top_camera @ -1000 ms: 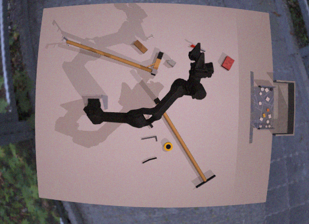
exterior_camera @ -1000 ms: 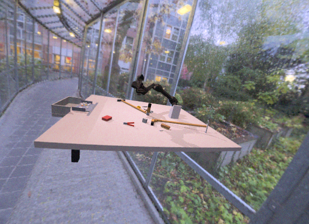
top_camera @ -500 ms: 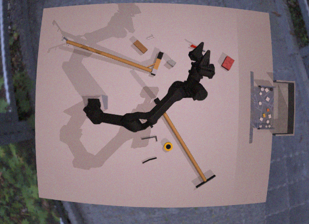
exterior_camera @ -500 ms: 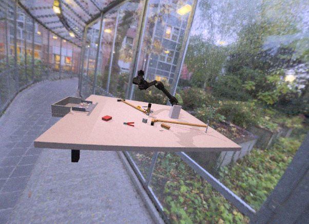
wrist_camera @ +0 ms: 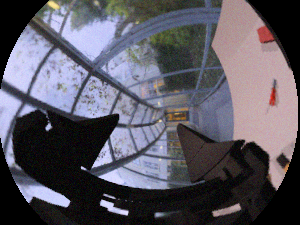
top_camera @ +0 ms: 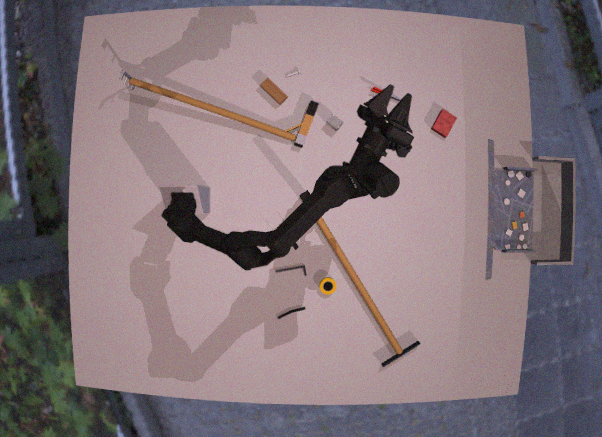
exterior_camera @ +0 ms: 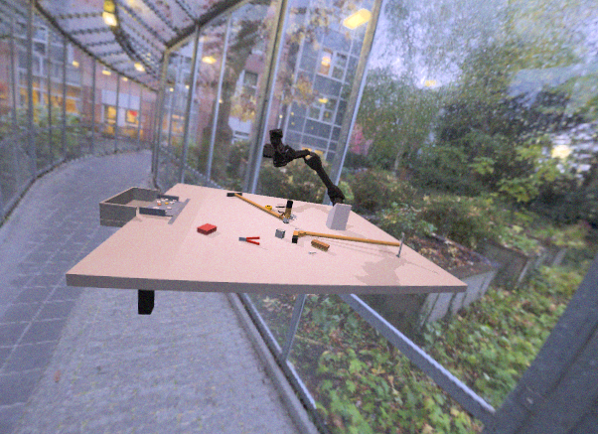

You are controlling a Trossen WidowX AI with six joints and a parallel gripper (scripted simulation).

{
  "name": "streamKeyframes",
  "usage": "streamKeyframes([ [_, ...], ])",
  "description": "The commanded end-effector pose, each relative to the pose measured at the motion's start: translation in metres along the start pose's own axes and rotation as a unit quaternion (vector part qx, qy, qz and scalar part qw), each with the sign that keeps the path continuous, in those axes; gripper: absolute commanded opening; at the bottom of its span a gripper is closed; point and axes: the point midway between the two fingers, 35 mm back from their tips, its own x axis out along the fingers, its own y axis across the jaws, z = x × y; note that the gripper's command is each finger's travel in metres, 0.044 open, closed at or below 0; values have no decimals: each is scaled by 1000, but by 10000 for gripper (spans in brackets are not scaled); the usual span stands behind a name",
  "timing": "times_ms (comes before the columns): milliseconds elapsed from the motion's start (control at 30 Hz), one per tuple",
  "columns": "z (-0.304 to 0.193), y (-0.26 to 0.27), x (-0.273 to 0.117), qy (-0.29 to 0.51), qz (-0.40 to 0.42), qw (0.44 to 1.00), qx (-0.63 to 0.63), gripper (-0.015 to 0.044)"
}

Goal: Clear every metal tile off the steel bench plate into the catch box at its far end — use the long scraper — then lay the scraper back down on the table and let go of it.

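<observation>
My gripper point(top_camera: 400, 91) point(wrist_camera: 149, 121) is open and empty, high above the table, with its fingers pointing away from the table top. The long scraper point(top_camera: 357, 282) point(exterior_camera: 258, 205) has a wooden handle and a wide dark blade. It lies on the table, its blade toward the front right in the top view, its grip end partly hidden under the arm. The steel bench plate point(top_camera: 502, 216) is at the table's far right. Several tiles point(top_camera: 521, 193) point(exterior_camera: 166, 202), mostly white with a few orange, lie on it. The catch box point(top_camera: 574, 210) point(exterior_camera: 116, 215) adjoins the plate's outer end; no tiles show in it.
A second long-handled tool point(top_camera: 215, 110) point(exterior_camera: 348, 237) ends in a fork. Near it are a brown block point(top_camera: 273, 90) point(exterior_camera: 320, 244) and grey cube point(top_camera: 334, 122) point(exterior_camera: 280, 233). Red-handled pliers point(top_camera: 376, 90) point(exterior_camera: 257, 243) point(wrist_camera: 273, 94), a red block point(top_camera: 444, 123) point(exterior_camera: 207, 228) and a yellow ring point(top_camera: 320, 286) also lie around.
</observation>
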Motion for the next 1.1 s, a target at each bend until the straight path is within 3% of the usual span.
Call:
streamKeyframes([
  [0,-5,-1,-5,-29,-33,999,1,440],
  [533,-31,0,-43,-137,-168,976,-19,440],
  [1067,-59,-2,-111,-232,-307,919,-80,440],
])
